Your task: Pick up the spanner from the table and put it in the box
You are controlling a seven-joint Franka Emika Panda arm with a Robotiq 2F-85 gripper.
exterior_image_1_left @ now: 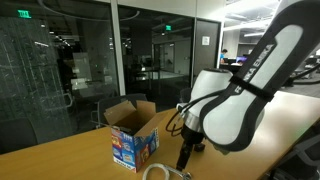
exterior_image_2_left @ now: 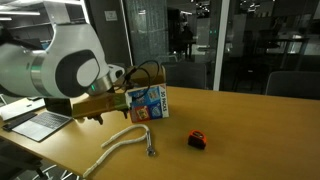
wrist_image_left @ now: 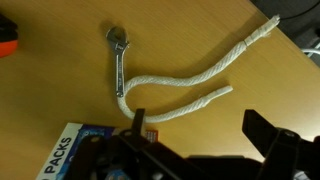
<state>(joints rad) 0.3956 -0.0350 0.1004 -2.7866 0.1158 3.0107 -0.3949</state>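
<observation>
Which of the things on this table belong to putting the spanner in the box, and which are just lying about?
For the job:
spanner
box

Lying about:
white rope
red-and-black object

Spanner (wrist_image_left: 118, 62): slim, silvery, laid flat on surface (wrist_image_left: 50, 95), ahead of gripper (wrist_image_left: 194, 120), untouched. Box (exterior_image_1_left: 133, 135): blue-white printed carton, brown flaps opened, set upright just beside gripper.

Box (wrist_image_left: 80, 150) cut off at the wrist view's bottom edge, red-and-black object (wrist_image_left: 6, 42) clipped by its left edge, gripper (wrist_image_left: 195, 140) dark, blurred and cropped below, spanner (exterior_image_2_left: 151, 150) too small in an exterior view to show its head, rope (exterior_image_1_left: 155, 172) cropped at the bottom of an exterior view
</observation>
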